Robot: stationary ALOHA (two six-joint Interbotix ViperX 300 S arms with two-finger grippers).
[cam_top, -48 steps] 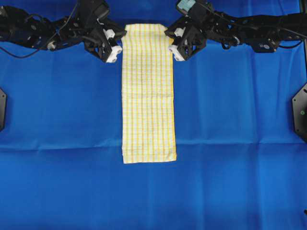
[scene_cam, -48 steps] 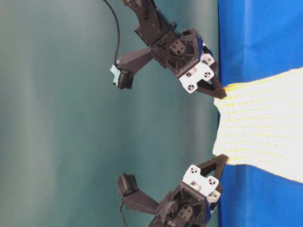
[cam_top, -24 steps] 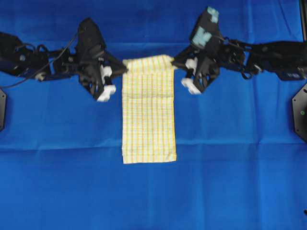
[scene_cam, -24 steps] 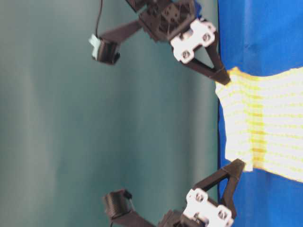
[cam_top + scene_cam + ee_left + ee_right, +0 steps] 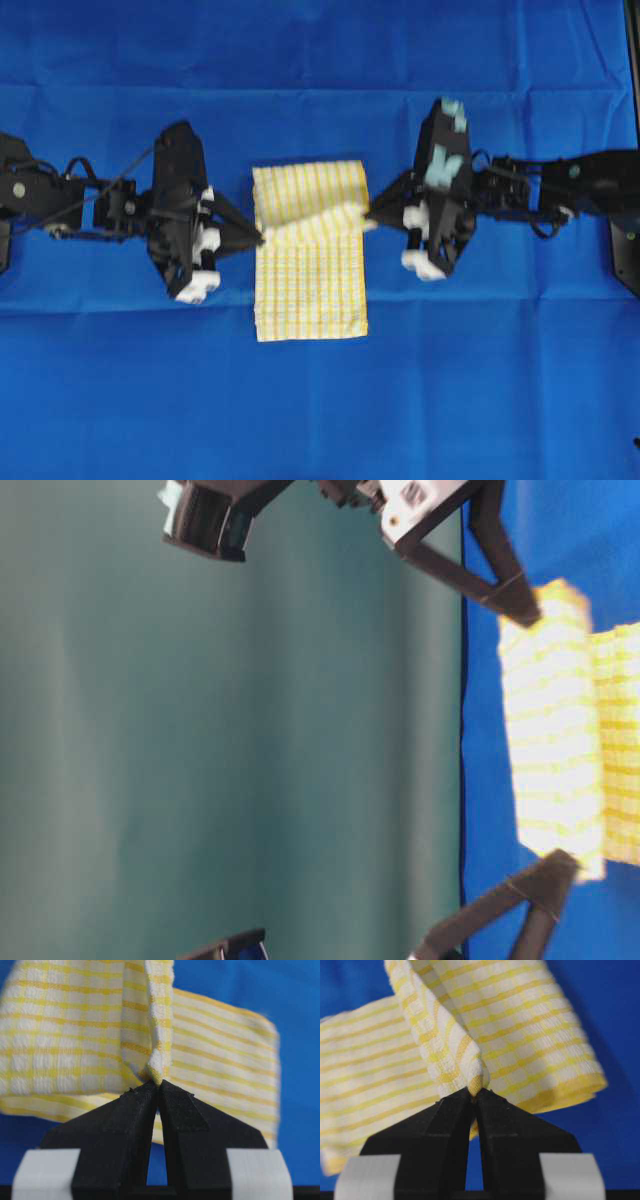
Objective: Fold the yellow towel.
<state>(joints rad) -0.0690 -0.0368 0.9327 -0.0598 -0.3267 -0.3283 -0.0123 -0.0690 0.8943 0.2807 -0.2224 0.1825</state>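
Overall, the blue sheet (image 5: 320,400) covered the whole work surface in the overhead view. At table level it ended at a straight edge, with a plain teal backdrop (image 5: 230,730) beyond it.

Yellow towel (image 5: 308,250): lay on the sheet at centre, a long strip running 12 to 6 o'clock. Its 6 o'clock end lay flat on the sheet. Its 12 o'clock part was doubled over the lower layer, with the fold line toward 12 and the loose end stretched across the strip between the two grippers. At table level, the lifted end stood clear of the layer beneath.

Left arm entered from 9 o'clock. Left gripper (image 5: 258,239) sat at the towel's 9 o'clock edge. In the left wrist view, the left gripper (image 5: 159,1085) had both black fingers pressed together on a bunched corner of the towel, cloth rising from the tips.

Right arm entered from 3 o'clock. Right gripper (image 5: 370,220) sat at the towel's 3 o'clock edge, slightly nearer 12 than the left one. In the right wrist view, the right gripper (image 5: 475,1094) was likewise pinched tight on a towel corner, hem just visible between the tips.

Overhead and table-level frames showed some motion blur.
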